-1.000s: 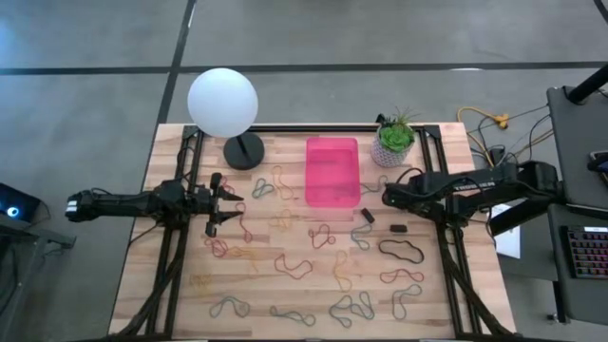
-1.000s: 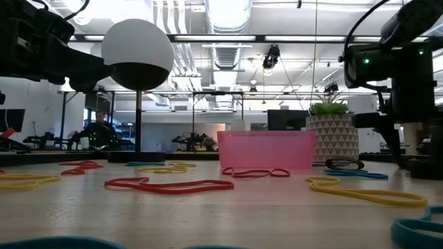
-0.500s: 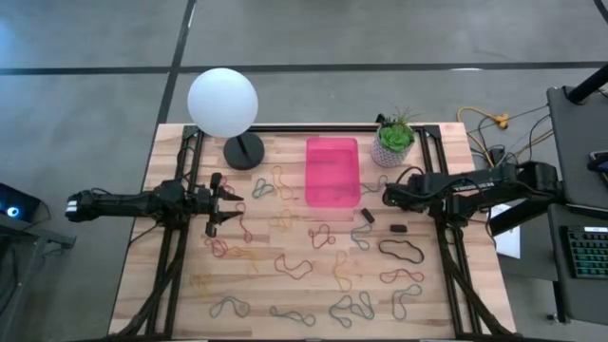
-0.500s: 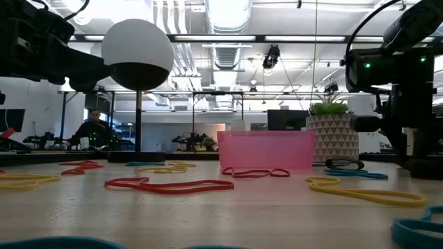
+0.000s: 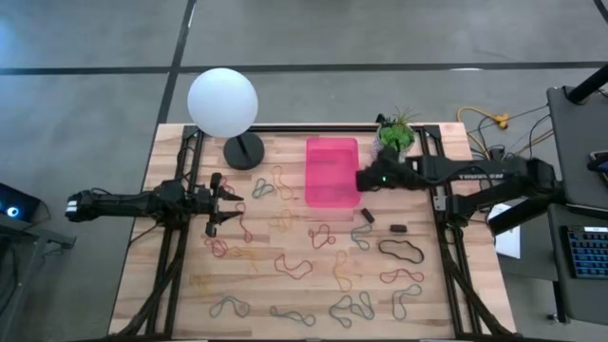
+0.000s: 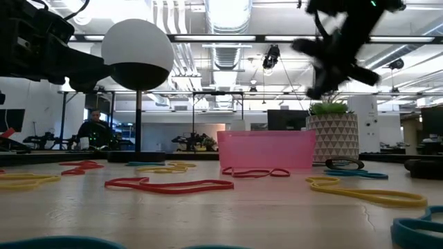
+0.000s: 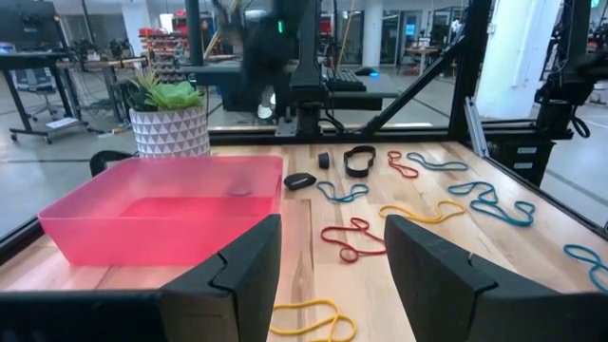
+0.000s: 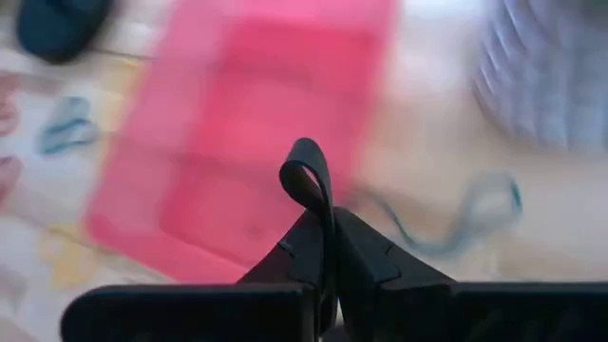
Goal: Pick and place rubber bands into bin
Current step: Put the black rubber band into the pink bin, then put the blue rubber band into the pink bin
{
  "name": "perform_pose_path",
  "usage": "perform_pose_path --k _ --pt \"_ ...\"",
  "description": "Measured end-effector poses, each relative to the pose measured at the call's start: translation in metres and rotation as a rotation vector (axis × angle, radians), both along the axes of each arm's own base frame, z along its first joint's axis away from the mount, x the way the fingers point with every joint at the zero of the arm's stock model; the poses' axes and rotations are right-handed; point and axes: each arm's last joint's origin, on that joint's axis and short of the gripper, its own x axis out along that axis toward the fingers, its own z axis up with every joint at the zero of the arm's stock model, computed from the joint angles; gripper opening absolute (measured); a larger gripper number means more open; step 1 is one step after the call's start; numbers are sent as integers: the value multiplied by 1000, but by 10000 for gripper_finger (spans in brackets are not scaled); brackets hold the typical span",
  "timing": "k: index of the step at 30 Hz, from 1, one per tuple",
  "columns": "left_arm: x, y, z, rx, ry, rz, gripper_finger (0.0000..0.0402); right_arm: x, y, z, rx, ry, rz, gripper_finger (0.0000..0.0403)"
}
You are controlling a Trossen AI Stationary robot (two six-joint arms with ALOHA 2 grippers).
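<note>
One pink bin (image 5: 332, 171) is standing on the wooden table (image 5: 171, 285), with its long axis running from the far edge toward the near edge. Roughly twenty rubber bands (image 5: 294, 265) in red, yellow, green and black are lying scattered in front of it and at both its sides; an exact count is not possible. The right gripper (image 5: 365, 179) is hovering at the right edge of the bin, and its fingers are pressing together on one black rubber band (image 8: 309, 180), whose loop is sticking up above the fingertips. The left gripper (image 5: 224, 209) is waiting left of the bin, above the table, with its fingers (image 7: 249, 271) standing apart and holding nothing. One globe lamp (image 5: 223, 103) and one potted plant (image 5: 395, 135) are standing at the far edge.
</note>
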Motion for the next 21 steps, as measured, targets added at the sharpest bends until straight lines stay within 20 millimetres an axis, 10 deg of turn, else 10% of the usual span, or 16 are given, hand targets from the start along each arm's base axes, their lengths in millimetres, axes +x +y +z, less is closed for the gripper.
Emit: perform_pose_path --k 12,21 --pt "0 0 0 0 0 0 173 92 -36 11 -23 179 295 152" --pt "0 0 0 0 1 0 173 113 -12 31 -108 255 485 247"
